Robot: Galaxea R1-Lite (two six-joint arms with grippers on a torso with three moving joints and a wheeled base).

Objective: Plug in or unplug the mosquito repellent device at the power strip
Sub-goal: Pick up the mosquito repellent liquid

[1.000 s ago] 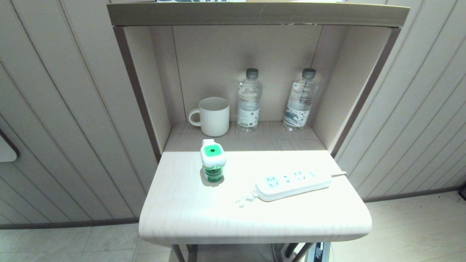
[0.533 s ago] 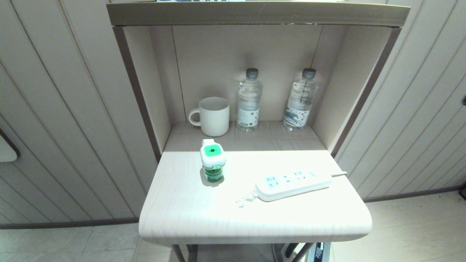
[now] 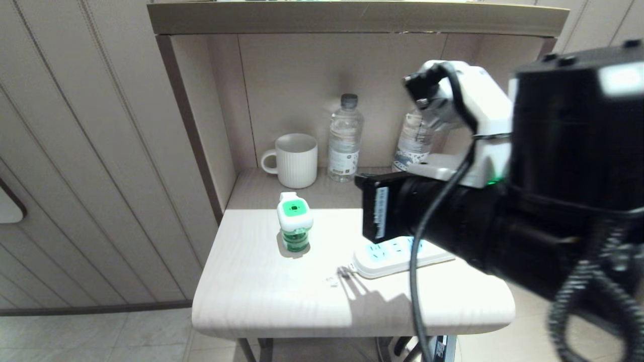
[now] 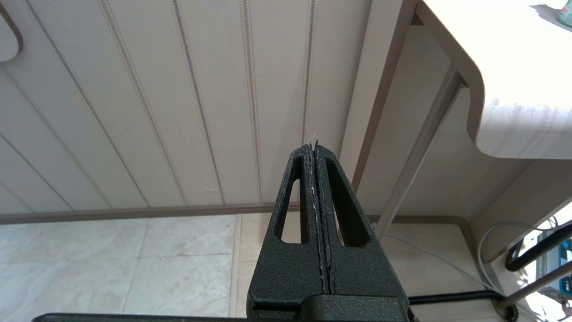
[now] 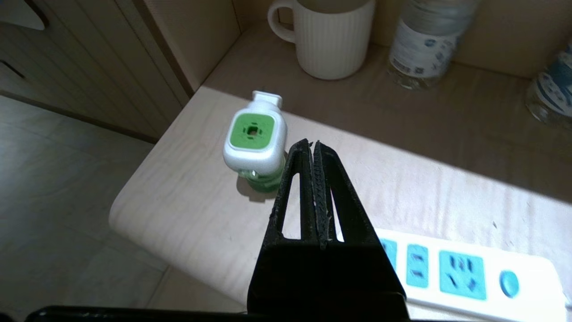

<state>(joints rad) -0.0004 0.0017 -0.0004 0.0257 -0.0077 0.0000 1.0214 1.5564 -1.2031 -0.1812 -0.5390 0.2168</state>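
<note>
The mosquito repellent device [image 3: 295, 221] stands upright on the left part of the small table [image 3: 271, 301], white head with green face up, apart from the power strip [image 3: 387, 255]. The strip lies flat to the right, its right part hidden by my right arm [image 3: 503, 226]. In the right wrist view my right gripper [image 5: 310, 143] is shut and empty, hovering above the table just beside the device [image 5: 255, 143], with the power strip [image 5: 469, 268] nearer the wrist. My left gripper [image 4: 314, 144] is shut, parked low beside the table's left edge.
A white ribbed mug [image 3: 296, 160] and two clear water bottles [image 3: 344, 138] [image 3: 413, 146] stand in the recessed shelf behind the table. Shelf side walls [image 3: 211, 125] and a top board [image 3: 352, 17] enclose that niche. The strip's blue outlets [image 5: 460, 273] carry no plug.
My right arm has swung from out of sight into the head view over the table's right side, covering part of the power strip. The device and strip have not moved.
</note>
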